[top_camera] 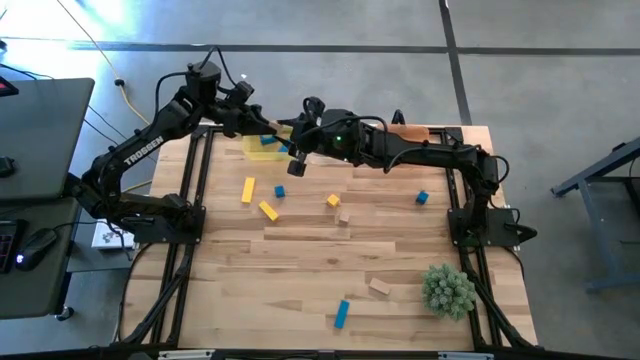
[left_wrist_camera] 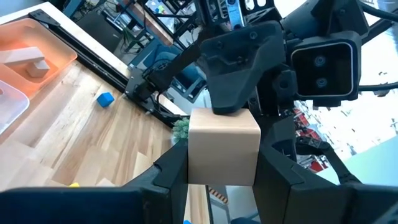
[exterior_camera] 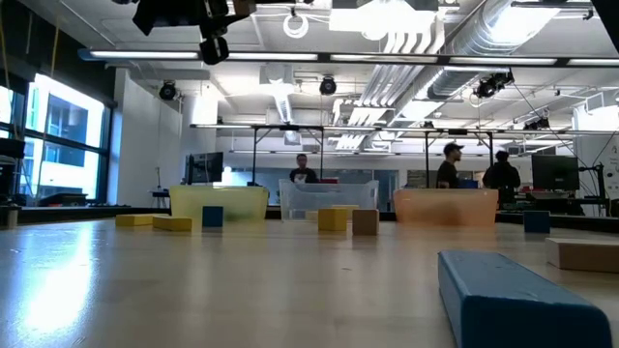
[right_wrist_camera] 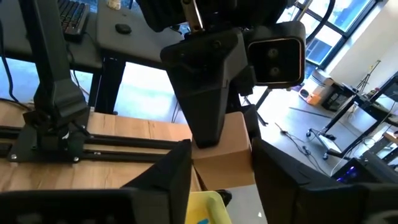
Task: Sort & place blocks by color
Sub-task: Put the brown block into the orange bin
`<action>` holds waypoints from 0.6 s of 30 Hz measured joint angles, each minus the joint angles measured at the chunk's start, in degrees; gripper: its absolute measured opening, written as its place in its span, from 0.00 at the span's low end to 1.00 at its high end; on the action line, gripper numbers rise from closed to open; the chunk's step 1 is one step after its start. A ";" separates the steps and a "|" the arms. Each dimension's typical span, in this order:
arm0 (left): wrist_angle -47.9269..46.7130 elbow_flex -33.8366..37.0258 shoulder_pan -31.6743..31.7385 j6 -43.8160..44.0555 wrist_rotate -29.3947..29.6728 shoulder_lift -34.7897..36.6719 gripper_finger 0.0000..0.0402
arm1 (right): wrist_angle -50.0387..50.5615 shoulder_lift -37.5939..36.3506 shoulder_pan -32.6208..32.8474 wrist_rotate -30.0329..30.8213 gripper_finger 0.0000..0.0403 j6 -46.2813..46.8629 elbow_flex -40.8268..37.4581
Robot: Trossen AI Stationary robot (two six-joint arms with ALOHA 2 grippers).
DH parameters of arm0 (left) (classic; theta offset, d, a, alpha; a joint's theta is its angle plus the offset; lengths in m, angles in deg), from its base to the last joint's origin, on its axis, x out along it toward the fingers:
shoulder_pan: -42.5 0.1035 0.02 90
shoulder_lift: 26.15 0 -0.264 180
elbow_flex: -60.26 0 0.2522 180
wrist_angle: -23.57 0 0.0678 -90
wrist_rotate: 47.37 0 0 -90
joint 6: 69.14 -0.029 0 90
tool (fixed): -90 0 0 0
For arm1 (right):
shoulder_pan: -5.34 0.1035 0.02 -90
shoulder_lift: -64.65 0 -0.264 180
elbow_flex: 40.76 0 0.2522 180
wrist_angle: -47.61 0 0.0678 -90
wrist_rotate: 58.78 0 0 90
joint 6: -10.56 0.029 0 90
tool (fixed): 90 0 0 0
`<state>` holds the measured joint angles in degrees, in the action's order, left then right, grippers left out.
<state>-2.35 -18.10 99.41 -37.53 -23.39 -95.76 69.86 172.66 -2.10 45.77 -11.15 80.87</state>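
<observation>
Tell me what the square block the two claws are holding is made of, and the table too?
The tan block, pinched between the left claw and the right claw, looks like plain unpainted wood: pale, matte, with smooth flat faces. The table looks like wood too, with long light planks joined side by side, grain lines showing and a slight sheen, so probably sealed.

Tan block (right_wrist_camera: 222, 149) btwn R gripper (right_wrist_camera: 221, 171) & L gripper (right_wrist_camera: 208, 93) fingers.

Tan block (left_wrist_camera: 223, 147); blue cube (left_wrist_camera: 105, 99); orange bin (left_wrist_camera: 37, 43); green plant ball (top_camera: 447, 289).
</observation>
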 joint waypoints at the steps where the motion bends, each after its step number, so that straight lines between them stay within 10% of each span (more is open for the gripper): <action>1: -0.01 0.00 -0.03 0.20 0.00 0.00 0.28 | 0.00 0.00 0.00 -0.04 0.32 -0.21 0.01; 18: 3.28 0.02 -1.57 4.55 0.51 -0.04 0.29 | -0.11 0.00 0.08 -1.21 0.42 -5.36 0.07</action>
<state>0.93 -18.08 97.83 -32.98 -22.88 -95.80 69.75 172.66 -2.02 44.56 -16.51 80.94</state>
